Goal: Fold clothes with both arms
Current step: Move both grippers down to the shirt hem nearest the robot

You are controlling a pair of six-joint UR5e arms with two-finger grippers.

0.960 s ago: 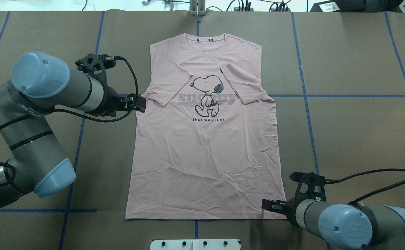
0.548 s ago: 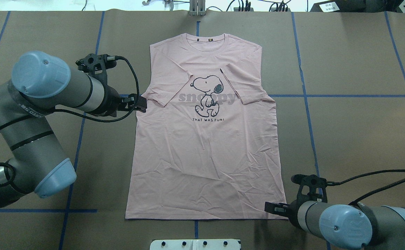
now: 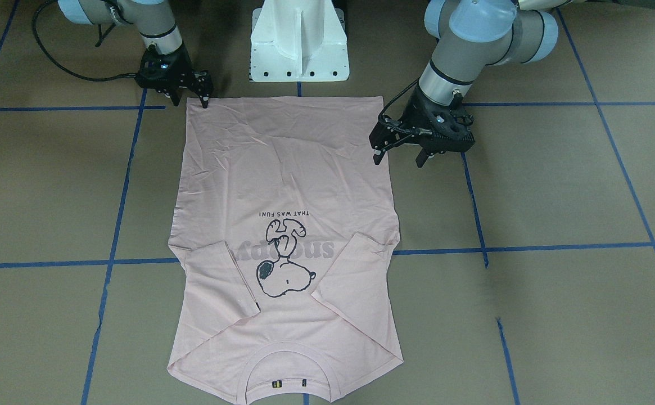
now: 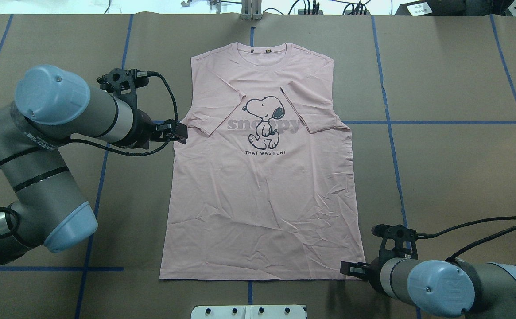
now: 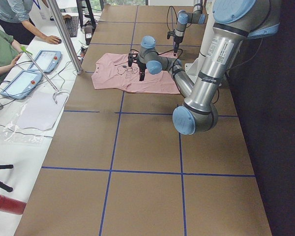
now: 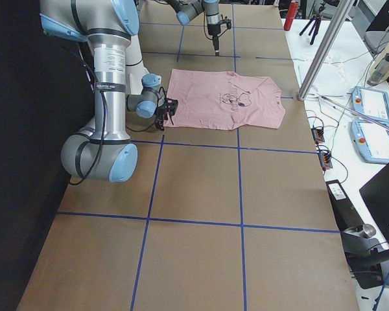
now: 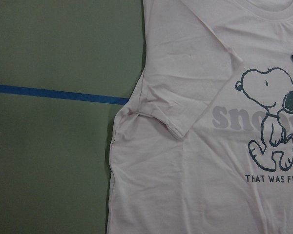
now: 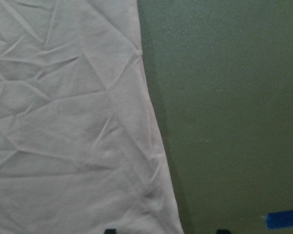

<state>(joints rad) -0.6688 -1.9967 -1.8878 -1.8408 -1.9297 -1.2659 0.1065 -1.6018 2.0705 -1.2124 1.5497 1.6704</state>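
The pink T-shirt [image 4: 262,208] lies flat, print up, on the brown table [image 4: 452,177]. Its hem is nearest the white pedestal base [image 3: 299,45] and its collar farthest from it, with both sleeves folded in over the chest. The right gripper [image 3: 191,102], fingers spread, sits at the hem corner close to the base. The left gripper [image 3: 397,161], also spread and holding nothing, hovers at the shirt's side edge, a little farther from the base.
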